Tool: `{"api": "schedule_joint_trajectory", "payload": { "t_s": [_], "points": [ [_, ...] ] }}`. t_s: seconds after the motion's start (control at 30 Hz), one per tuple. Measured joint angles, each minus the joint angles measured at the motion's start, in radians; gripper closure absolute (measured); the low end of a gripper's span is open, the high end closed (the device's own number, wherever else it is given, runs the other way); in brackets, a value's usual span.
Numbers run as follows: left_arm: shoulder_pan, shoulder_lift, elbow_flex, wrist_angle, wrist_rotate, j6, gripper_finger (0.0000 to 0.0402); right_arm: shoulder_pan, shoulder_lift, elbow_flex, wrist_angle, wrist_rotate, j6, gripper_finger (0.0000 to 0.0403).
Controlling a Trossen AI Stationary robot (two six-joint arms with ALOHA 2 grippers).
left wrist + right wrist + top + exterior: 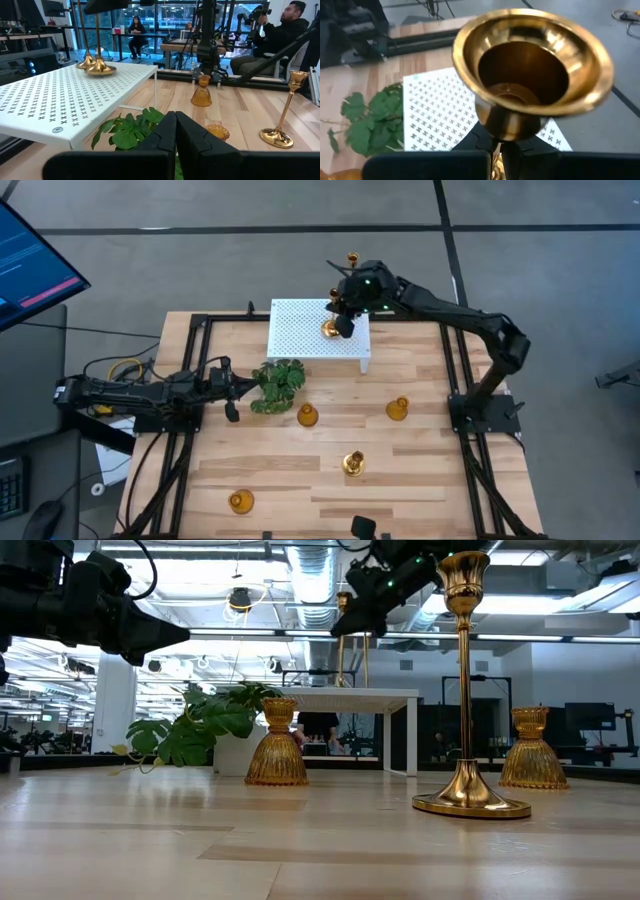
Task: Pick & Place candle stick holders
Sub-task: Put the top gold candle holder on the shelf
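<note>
My right gripper [343,320] hangs over the white perforated platform [300,330], shut on a tall gold candle stick holder whose cup [535,65] fills the right wrist view. Two gold bases [86,62] [100,69] with thin stems show on the platform's far part. On the wooden table stand short cone-shaped holders [307,416] [398,409] [240,501] and one tall holder [353,463]. My left gripper [235,388] waits shut at the table's left, beside the green plant [280,383]. My right gripper pinches the tall holder's thin stem [507,137] just under the cup, between its two fingers. The fingers slant down from the table's right and lie across the stem. The holder stays upright. Whether its base rests on the platform, I cannot tell.
The plant stands just in front of the platform's near left corner. Black frame rails run along the table's left and right sides [455,370]. A monitor [30,260] and cables sit off the left edge. People sit in the room beyond [280,30].
</note>
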Motion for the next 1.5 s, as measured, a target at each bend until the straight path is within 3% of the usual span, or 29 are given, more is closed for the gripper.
{"api": "schedule_joint_trajectory", "payload": {
  "t_s": [0.83, 1.2, 1.5],
  "points": [
    [0.0, 0.0, 0.0, -0.006, 0.0, 0.0, 0.0396, -0.004, 0.008, 0.001, -0.025, -0.012, 0.027, 0.0396],
    [0.0, 0.0, 0.0, -0.01, 0.0, 0.0, 0.0396, -0.003, 0.009, -0.002, -0.047, -0.012, 0.027, 0.0346],
    [0.0, 0.0, 0.0, -0.011, 0.0, 0.0, 0.0396, 0.007, -0.034, -0.001, -0.093, -0.01, 0.017, 0.0336]
  ]
}}
